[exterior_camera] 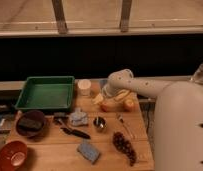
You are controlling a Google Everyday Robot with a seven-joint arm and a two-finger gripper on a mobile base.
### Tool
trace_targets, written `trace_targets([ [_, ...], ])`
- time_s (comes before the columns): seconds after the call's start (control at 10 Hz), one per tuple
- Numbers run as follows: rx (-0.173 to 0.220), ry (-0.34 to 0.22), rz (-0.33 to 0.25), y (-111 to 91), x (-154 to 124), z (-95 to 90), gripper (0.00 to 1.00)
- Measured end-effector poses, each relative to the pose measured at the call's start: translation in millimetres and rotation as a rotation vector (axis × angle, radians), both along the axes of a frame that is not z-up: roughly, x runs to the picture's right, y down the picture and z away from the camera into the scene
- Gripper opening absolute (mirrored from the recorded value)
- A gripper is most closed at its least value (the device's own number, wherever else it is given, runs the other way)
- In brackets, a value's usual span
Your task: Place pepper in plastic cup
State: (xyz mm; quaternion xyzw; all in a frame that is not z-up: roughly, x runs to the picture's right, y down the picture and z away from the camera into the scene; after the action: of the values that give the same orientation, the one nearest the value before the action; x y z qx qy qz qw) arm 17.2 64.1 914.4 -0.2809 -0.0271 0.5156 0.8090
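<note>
The pepper [105,106] is seen only in part, as an orange-red patch on the counter [55,145], just below the gripper [103,96]. The gripper is held low over it, jaws spread, nothing grasped. The plastic cup [101,82] is largely hidden behind the arm, beside the cream cup [84,87].

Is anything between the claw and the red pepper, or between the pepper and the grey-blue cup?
Nothing visible. The gripper hangs just over the pepper; the plastic cup stands close behind it, partly hidden by the arm. Pale yellow sticks lie alongside.
</note>
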Motion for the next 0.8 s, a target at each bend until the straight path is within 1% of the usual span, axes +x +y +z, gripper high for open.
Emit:
trace_targets([
  [0.2, 0.000, 0.004, 0.002, 0, 4, 0.3, 0.80],
  [0.4, -0.006, -0.003, -0.006, 1, 1, 1.6, 0.80],
  [0.7, -0.038, -0.018, -0.028, 10, -20, 20.4, 0.80],
  [0.8, -0.045, -0.019, -0.031, 10, -23, 25.1, 0.80],
])
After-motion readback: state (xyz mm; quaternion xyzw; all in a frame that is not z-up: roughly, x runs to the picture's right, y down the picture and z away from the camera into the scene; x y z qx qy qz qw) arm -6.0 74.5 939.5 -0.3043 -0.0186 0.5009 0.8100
